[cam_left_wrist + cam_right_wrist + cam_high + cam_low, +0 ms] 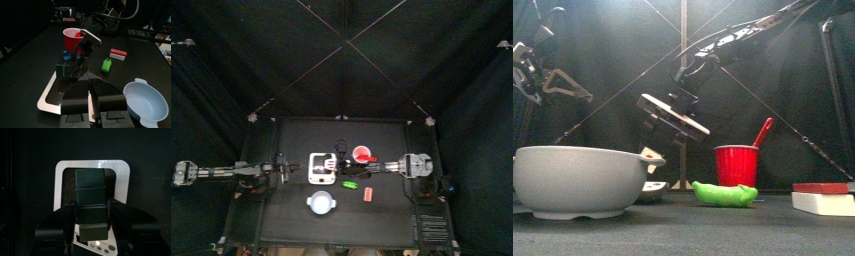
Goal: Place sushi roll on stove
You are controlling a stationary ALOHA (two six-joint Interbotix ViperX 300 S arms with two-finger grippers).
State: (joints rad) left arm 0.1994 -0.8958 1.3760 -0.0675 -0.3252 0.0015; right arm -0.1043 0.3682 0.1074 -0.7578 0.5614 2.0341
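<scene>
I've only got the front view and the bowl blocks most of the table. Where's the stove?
Observer: In the top view the stove lies flat behind the bowl, left of the red cup.
Operator: Is the right gripper over it?
Observer: Yes. The right gripper reaches in over the stove's right side, and its wrist view looks down at a slant on the white slab.
Operator: And the left gripper?
Observer: The left gripper is held high at the stove's left end, pointing across it toward the cup.
</scene>
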